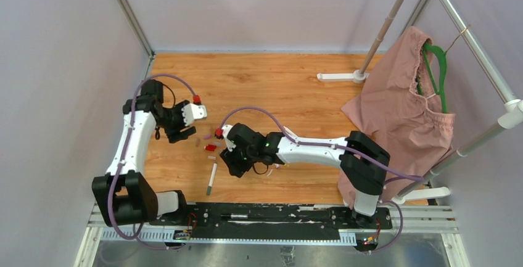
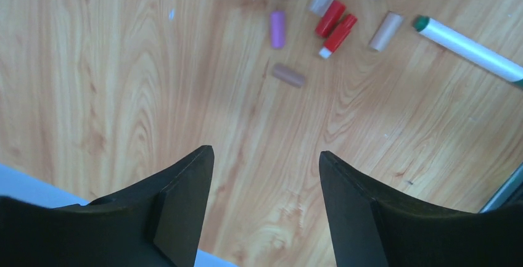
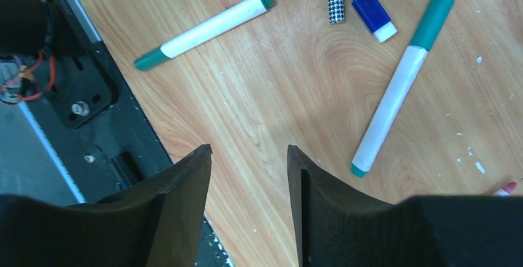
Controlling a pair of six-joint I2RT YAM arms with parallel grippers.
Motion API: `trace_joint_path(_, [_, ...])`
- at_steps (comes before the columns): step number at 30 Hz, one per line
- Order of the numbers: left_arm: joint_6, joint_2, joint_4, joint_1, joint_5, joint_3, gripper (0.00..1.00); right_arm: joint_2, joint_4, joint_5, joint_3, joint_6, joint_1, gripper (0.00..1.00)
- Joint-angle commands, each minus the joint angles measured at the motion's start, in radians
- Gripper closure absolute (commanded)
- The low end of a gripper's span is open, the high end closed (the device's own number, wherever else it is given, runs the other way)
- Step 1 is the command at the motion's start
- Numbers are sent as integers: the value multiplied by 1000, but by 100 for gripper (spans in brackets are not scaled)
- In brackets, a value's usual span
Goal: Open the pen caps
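Left end effector (image 2: 265,153) spread, right end effector (image 3: 248,148) parted, wood-grain table (image 1: 277,88), walls (image 1: 247,8) perhaps lilac

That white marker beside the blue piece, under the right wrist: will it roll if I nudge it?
Likely, if pushed sideways: the marker is a round barrel lying flat on the smooth wooden table. It looks rigid and light, so a quick touch could flick it away.
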Motion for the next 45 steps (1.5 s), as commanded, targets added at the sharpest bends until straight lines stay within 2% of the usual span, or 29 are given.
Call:
trace_joint_path(1, [-107,68,-36,156,141,51,30,33,46,36,7,-131,19,45])
trace_joint_path(3, [-177,126,-37,215,160,99,31,77,29,53,58,-241,54,44])
trace_joint_path(5, [-235,164,-39,248,143,119,31,113,14,-66,95,-409,67,44])
trace_joint_path(8, [-259,166,-40,291,146,106,31,89,86,-173,26,-740,82,42])
trace_joint_path(11, [-263,146,-39,322,153,92,31,82,90,-271,14,-914,81,38])
trace_joint_path(14, [-310,163,-39,343,145,111,31,131,30,-349,68,-1009,81,37])
trace_joint_path(17, [-358,205,-41,371,156,146,31,207,-22,-385,148,-1053,81,37])
trace_joint_path(26, [-367,231,-40,402,207,169,31,369,-188,-480,382,-1174,81,40])
trace_joint_path(36, [-313,208,-40,406,207,140,31,439,-201,-484,434,-1193,64,42])
trace_joint_path(45, [-324,209,-40,410,211,159,31,484,-203,-469,445,-1167,18,44])
